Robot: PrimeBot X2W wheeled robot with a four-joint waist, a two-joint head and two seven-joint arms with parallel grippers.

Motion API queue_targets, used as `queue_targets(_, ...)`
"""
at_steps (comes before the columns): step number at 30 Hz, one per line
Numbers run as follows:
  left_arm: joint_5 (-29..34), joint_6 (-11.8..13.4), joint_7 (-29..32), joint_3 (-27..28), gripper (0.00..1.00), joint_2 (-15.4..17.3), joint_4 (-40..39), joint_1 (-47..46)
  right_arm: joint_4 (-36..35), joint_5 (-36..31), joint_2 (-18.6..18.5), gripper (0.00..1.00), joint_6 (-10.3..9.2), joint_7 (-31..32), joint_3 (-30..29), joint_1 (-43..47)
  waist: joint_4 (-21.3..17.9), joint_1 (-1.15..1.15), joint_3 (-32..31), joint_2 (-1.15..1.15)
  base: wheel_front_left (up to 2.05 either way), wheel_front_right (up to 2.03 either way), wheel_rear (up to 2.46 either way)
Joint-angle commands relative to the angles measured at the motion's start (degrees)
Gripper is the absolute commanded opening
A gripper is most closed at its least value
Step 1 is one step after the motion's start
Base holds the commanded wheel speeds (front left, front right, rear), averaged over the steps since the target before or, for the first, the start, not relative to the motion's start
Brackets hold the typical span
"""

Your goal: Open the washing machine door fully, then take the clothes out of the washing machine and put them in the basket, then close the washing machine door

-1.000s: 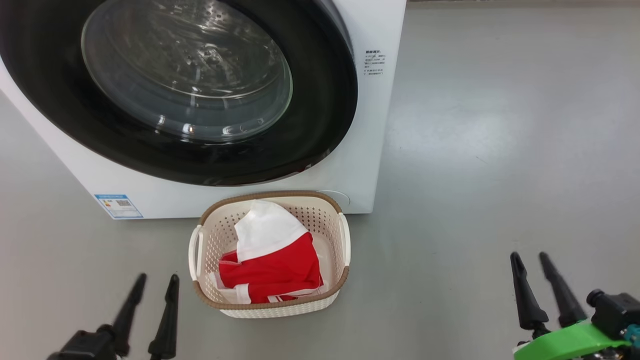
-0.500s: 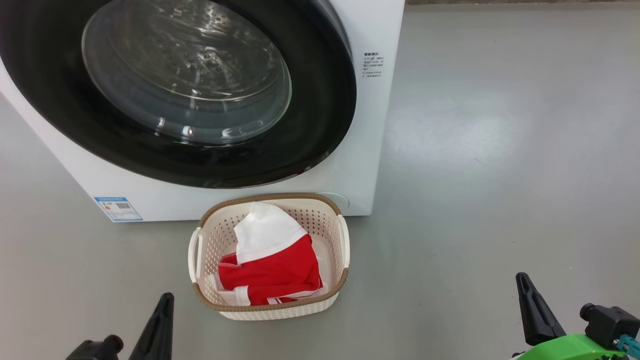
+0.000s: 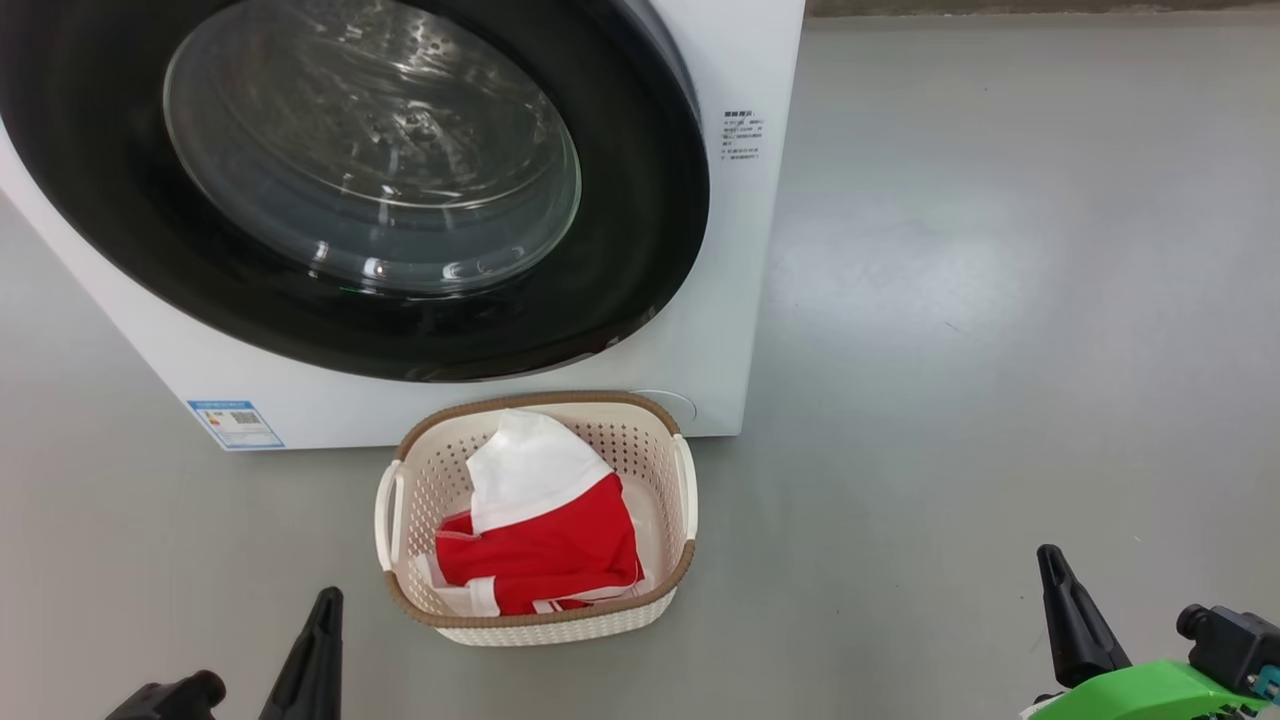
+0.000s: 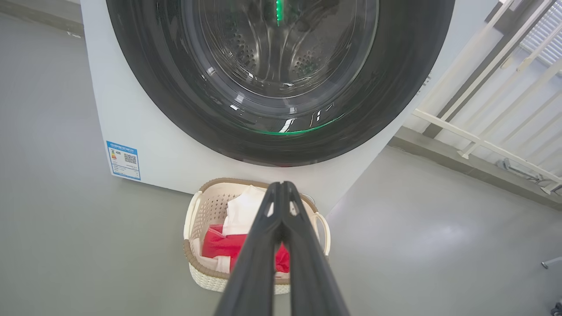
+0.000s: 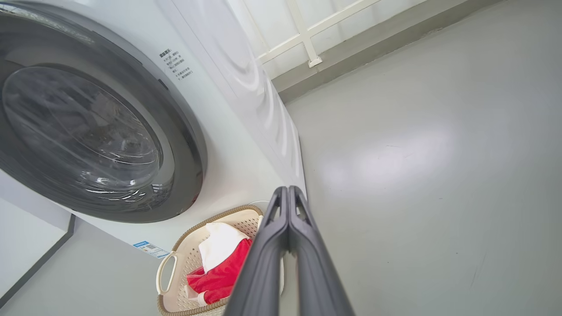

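**A:** Head view: clothes [image 3: 545,550] sit in the basket [image 3: 560,630], on the near side of the washing machine door [image 3: 640,260], which looks shut. Soft, light stuff?

**B:** Yep, you'd pinch a fold. Left wrist view: left gripper [image 4: 279,185] is pinched closed and empty. Right wrist view: right gripper [image 5: 287,189], same.

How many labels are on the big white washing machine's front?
2: a blue-edged sticker at its lower left corner, and small black printed text right of the round black door. More may be hidden.
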Motion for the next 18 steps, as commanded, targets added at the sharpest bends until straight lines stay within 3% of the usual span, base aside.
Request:
queue_targets(1,-1.2,-0.1,0.2,0.9,0.0,0.7,-1.1,-1.8,-1.5,1.4,-0.5,0.0,-0.01,0.1,-0.4,-1.6,0.0,-0.01,0.0,0.0,0.0,0.0,0.0)
queue_targets(18,-11.8,-0.1,2.9,1.7,0.0,0.3,-1.0,-2.6,-2.0,10.6,-0.4,0.0,-0.02,3.0,-0.8,-2.8,-0.3,-0.01,-0.6,0.0,0.0,0.0,0.0)
